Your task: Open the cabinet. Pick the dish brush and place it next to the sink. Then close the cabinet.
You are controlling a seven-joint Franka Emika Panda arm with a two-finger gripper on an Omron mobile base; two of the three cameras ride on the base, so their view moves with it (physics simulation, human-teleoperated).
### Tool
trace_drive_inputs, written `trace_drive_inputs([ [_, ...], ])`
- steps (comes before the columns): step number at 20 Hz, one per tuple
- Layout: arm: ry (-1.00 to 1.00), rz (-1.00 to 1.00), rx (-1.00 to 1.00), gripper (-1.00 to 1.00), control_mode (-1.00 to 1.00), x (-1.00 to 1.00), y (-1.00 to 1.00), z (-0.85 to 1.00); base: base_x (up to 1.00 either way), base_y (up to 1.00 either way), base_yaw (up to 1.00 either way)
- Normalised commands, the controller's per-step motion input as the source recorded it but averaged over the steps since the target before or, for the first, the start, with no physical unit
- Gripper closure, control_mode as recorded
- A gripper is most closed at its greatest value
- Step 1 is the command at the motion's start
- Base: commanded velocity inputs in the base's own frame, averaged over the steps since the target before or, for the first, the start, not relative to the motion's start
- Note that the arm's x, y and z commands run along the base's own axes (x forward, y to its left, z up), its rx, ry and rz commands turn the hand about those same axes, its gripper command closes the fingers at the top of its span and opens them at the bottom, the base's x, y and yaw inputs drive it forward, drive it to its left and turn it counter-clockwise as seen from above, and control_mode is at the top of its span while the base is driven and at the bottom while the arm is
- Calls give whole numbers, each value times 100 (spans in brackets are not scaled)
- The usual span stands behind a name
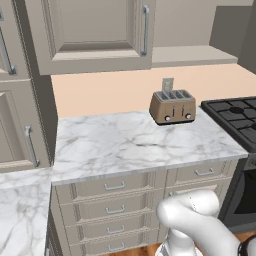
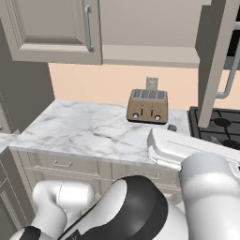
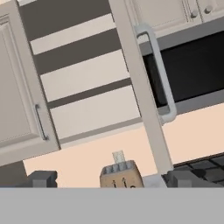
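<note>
- The cabinet (image 1: 95,35) hangs on the wall above the table (image 1: 130,142). Its left door, with a recessed panel and a vertical silver bar handle (image 1: 145,30), is shut.
- The cabinet's right door (image 2: 215,61) stands swung out toward the robot. In the right base view it shows edge-on as a tall grey-beige slab over the left edge of the stove. In the hand view the same door edge (image 3: 140,87) runs as a pale strip from top to bottom.
- Beside that strip, the hand view shows the cabinet interior (image 3: 83,83): pale shelves alternate with dark gaps. I cannot make out any item on these shelves.
- The dish brush cannot be identified; its position cannot be told.
- The pincer (image 3: 113,180) is spread wide and holds nothing. Its 2 dark tips sit far apart at the bottom of the hand view, 1 at the left (image 3: 41,178) and 1 at the right.
- A brown 4-slot toaster (image 1: 172,106) stands upright at the back of the table, near the wall, just left of the stove.
- A white wall outlet (image 1: 167,84) sits directly behind the toaster.
- The table has a white marbled top, with drawer fronts (image 1: 115,200) carrying small horizontal pulls beneath it.
- A black gas stove (image 1: 237,117) adjoins the right end of the table.
- A microwave (image 3: 192,70) hangs right of the open door.
</note>
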Motion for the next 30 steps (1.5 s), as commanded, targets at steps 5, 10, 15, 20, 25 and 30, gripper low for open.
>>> trace_drive_inputs([
  [5,0,11,0,-100,-100,29,-21,-8,0,0,0],
  [10,0,10,0,-100,-100,42,-24,-11,0,0,0],
  [15,0,10,0,-100,-100,39,-23,-20,0,0,0],
  [20,0,6,0,-100,-100,14,-26,-27,0,0,0],
  [25,0,6,0,-100,-100,17,-27,-29,0,0,0],
  [30,0,5,0,-100,-100,22,-19,-24,0,0,0],
])
